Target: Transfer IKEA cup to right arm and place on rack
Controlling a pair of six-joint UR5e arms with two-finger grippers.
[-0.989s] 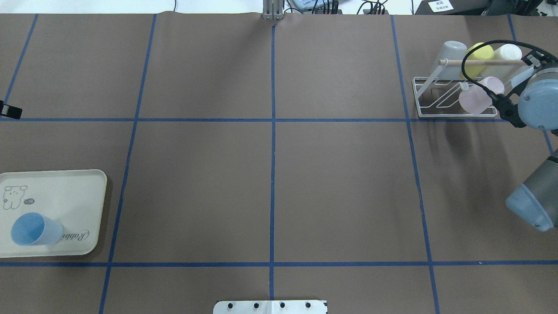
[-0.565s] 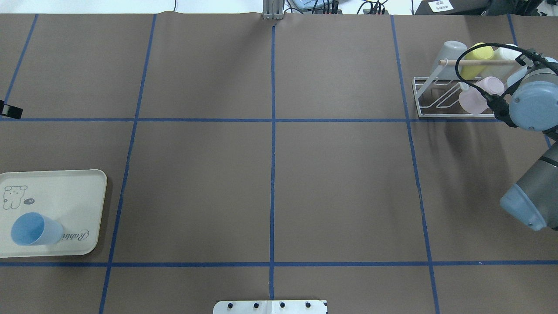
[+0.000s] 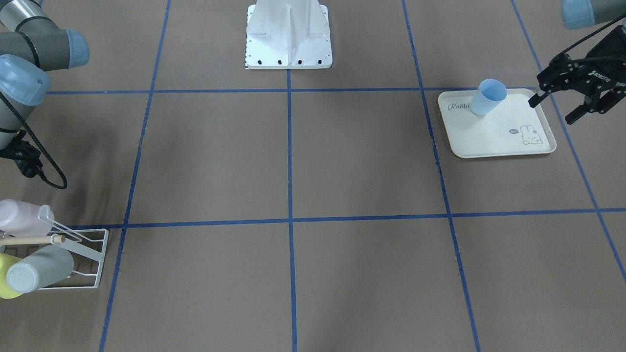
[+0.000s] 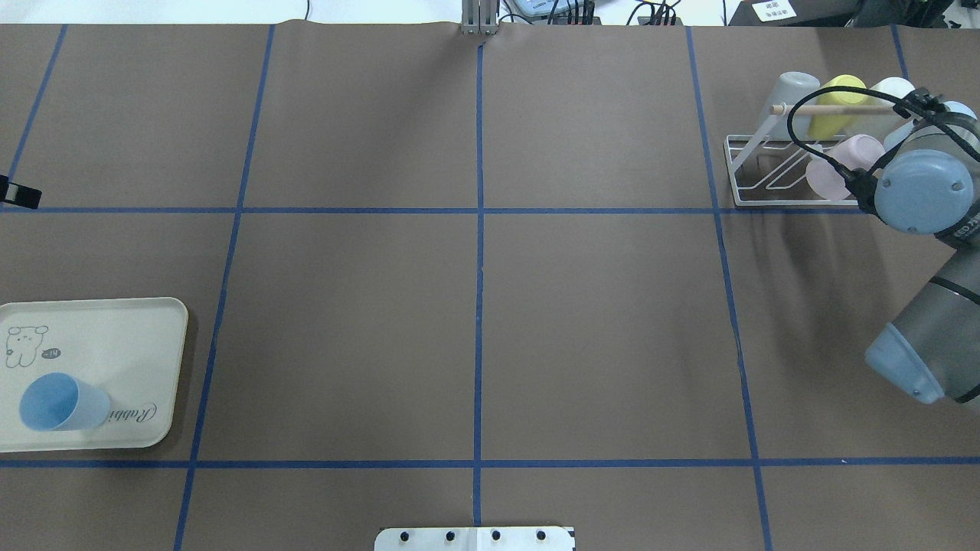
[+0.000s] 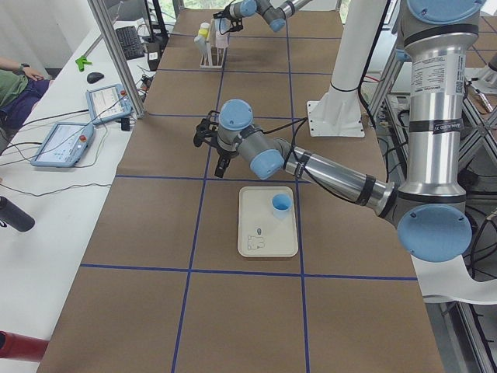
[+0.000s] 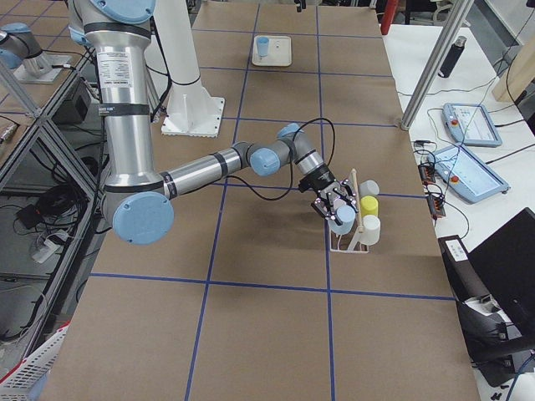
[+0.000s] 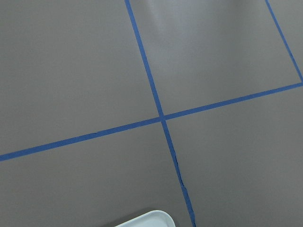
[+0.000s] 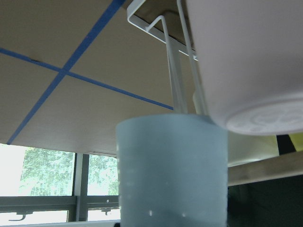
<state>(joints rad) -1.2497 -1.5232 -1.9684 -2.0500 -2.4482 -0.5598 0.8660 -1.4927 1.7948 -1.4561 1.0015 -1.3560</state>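
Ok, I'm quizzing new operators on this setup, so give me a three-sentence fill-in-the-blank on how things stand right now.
1. The cup on the tray is ___ in colour.
2. The left tool, beside the tray, is ___ and holds nothing.
3. The rack sits on the robot's ___ side of the table.

Missing words: blue; open; right.

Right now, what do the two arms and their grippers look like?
Both arms are silver-grey tubes with pale blue joint caps: left arm, right arm. A black cable loops off the right wrist. The left gripper is black, two-fingered, with white lettering; the right gripper looks black too.
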